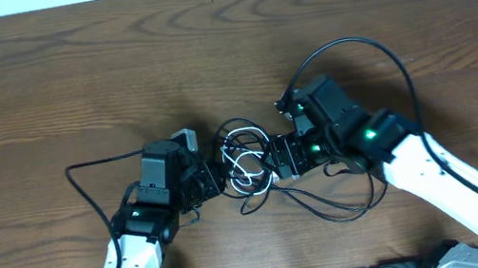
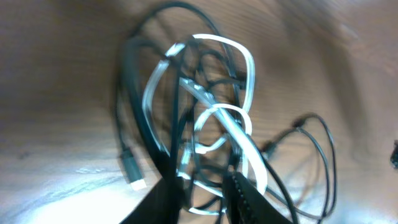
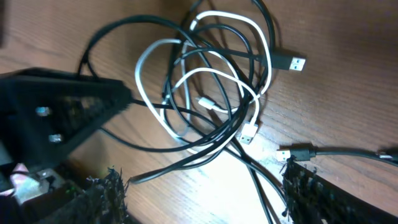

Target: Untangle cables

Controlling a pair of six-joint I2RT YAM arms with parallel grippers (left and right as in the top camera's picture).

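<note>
Close in, the left gripper [image 2: 208, 199] has its fingers a little apart with cords between them, and I cannot tell if they pinch; the right gripper [image 3: 208, 186] is spread wide, holding nothing. Just past them the cables [image 1: 245, 162] hang knotted above the table [image 1: 65, 65] between both grippers, none pulled free yet. The right wrist view shows a black plug [image 3: 292, 62] poking out; from overhead it is too small to find.

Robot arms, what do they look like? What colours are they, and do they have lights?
The left arm and right arm are white tubes that end in boxy black parts, with a black left hand and right hand. Small green lights glow on the right one. A thick black wire loops off each arm.
</note>
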